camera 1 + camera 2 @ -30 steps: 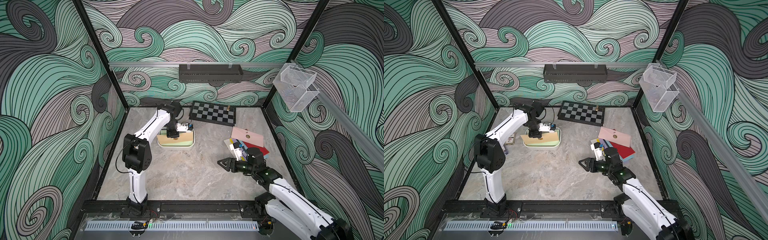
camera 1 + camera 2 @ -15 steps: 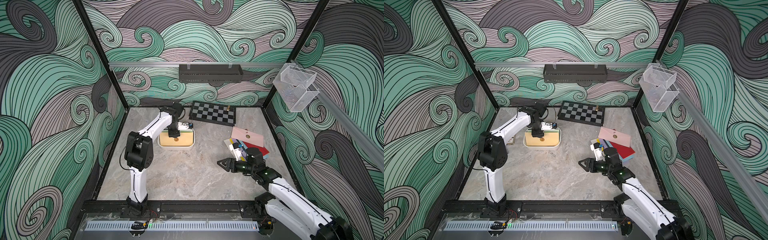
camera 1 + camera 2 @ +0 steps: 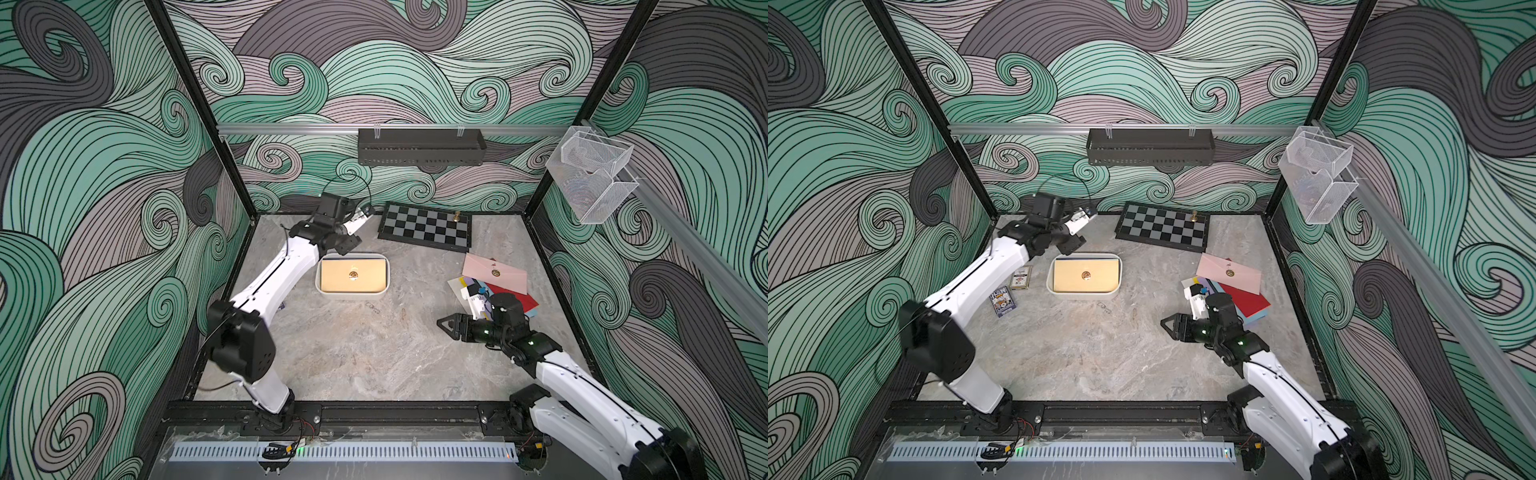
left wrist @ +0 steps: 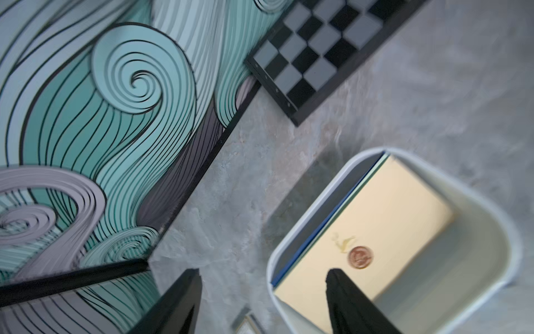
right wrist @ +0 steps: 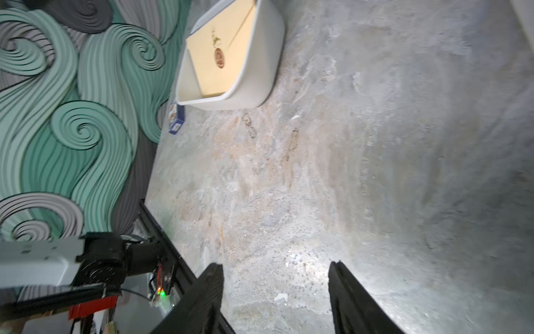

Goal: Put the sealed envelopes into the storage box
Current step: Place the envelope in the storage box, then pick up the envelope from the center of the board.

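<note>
My left gripper [image 4: 263, 271] hangs spread, empty, over the box [image 3: 352, 296] toward the worktop's [image 3: 353, 353] back-left corner; my right gripper [image 5: 276, 264] is spread, empty.

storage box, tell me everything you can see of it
The storage box is a white, shallow, plastic-looking tub with rounded corners, sitting flat on the marbled table near the chessboard. A cream envelope with a round brown seal lies flat inside, nearly filling it; navy and green envelope edges show under it along one long wall. The open left gripper hangs above one corner, seemingly not touching.
</note>
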Robot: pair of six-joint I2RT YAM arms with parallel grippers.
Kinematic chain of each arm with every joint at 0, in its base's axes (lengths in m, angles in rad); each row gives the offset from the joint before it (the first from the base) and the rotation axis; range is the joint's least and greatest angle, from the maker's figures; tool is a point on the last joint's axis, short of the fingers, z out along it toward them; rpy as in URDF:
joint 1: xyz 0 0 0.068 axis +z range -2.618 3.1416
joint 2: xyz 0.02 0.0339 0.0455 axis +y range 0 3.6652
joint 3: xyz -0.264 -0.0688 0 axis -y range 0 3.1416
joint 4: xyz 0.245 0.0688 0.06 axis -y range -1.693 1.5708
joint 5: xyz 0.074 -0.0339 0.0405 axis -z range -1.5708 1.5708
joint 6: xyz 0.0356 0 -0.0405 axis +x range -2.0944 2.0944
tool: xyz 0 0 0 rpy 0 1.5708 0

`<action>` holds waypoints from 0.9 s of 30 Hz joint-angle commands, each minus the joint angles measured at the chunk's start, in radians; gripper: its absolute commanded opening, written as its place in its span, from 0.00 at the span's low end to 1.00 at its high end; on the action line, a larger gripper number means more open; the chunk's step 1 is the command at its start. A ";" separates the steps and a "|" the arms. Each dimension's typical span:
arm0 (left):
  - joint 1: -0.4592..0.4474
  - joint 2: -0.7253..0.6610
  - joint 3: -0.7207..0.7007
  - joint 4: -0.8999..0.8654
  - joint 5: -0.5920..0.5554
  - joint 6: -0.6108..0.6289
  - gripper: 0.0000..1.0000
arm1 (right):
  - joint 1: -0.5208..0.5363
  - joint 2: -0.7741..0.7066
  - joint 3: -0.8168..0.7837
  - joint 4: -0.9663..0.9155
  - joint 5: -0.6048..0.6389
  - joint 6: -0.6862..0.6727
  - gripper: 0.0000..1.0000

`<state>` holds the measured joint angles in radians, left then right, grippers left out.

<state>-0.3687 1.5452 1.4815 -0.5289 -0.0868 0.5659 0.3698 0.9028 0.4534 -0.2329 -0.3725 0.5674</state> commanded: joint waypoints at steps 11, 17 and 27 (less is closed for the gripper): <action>0.008 -0.605 -0.556 -0.015 0.247 -0.853 0.99 | -0.200 0.686 0.445 -0.206 0.335 -0.024 0.60; 0.008 -0.726 -0.627 -0.058 0.304 -0.863 0.99 | -0.225 0.816 0.483 -0.232 0.285 -0.015 0.59; 0.008 -0.697 -0.678 -0.006 0.546 -1.062 0.92 | 0.080 0.784 0.435 -0.297 0.127 0.061 0.56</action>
<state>-0.3683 0.8371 0.8112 -0.5613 0.3462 -0.4004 0.3511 1.6814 0.9257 -0.4736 -0.1669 0.5652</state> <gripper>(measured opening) 0.929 0.564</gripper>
